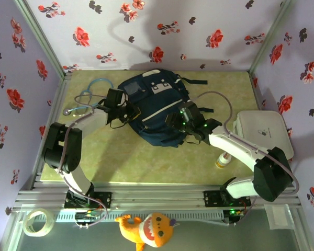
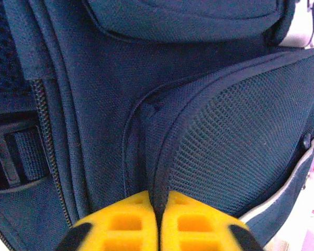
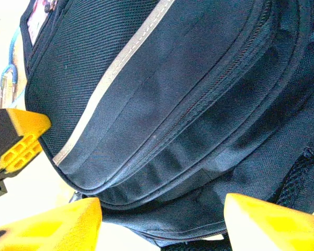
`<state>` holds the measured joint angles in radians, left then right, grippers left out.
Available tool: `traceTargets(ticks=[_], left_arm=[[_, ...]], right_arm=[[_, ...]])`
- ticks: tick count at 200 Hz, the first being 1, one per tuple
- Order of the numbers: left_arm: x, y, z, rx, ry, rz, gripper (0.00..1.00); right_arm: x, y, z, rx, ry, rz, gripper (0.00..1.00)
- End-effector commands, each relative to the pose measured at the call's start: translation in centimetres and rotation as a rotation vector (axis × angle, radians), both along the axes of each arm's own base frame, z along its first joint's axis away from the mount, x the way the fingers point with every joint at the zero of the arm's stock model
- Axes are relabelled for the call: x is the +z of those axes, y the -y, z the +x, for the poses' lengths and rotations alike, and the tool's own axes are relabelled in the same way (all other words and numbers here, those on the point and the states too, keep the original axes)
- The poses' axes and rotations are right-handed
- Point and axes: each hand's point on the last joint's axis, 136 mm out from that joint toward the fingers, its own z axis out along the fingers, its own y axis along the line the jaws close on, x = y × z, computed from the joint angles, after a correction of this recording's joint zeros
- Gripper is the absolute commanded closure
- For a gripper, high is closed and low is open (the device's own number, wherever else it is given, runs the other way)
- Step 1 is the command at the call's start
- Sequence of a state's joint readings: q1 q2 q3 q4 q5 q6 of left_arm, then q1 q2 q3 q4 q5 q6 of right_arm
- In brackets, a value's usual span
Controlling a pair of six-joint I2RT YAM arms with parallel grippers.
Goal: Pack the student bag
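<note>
The student bag (image 1: 154, 112) lies flat in the middle of the worktop (image 1: 120, 157), toward the back wall, front pocket up. Now, sweeping from the left.

Far left, a loop of blue tubing (image 1: 89, 99) sits on the worktop just beside the bag, outside it. Next comes the left tool (image 1: 124, 109), right up against the bag's left flank. On the left wrist camera the left tool (image 2: 158, 206) has its yellow jaws pressed together, with a raised seam at the edge of the mesh side pocket (image 2: 235, 136) nipped between them. That's a firm pinch on fabric, nothing else in it.

Across the bag, the right tool (image 1: 186, 123) is over the lower right part of the bag. On its wrist camera the right tool (image 3: 162, 222) has its jaws standing well apart, with the navy panel and its white stripe (image 3: 115, 78) in front of them. It holds nothing; whether the pads touch the cloth I can't tell.

Further right, a small bottle (image 1: 223, 160) stands near the right arm, and a white case (image 1: 264, 130) rests at the worktop's right edge.

My read is that this is early going. The zip lines I can see look closed, no compartment gapes, and the loose items are all outside. Opening and loading appear to lie ahead.
</note>
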<state>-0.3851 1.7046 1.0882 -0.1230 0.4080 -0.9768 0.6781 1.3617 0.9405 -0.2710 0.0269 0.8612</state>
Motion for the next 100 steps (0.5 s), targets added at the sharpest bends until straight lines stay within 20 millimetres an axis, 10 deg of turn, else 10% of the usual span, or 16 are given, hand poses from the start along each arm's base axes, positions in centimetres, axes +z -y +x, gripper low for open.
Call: traceTargets(ticks=[1, 100], left_arm=[[3.8, 0.7, 1.1, 0.028, 0.099, -0.112, 1.0], [8.1, 3.8, 1.3, 0.17, 0.09, -0.419, 1.0]], right_arm=[[1.1, -0.9, 0.2, 0.028, 0.052, -0.06, 0.37], [0.2, -10.0, -1.4, 0.212, 0.096, -0.203, 0.47]])
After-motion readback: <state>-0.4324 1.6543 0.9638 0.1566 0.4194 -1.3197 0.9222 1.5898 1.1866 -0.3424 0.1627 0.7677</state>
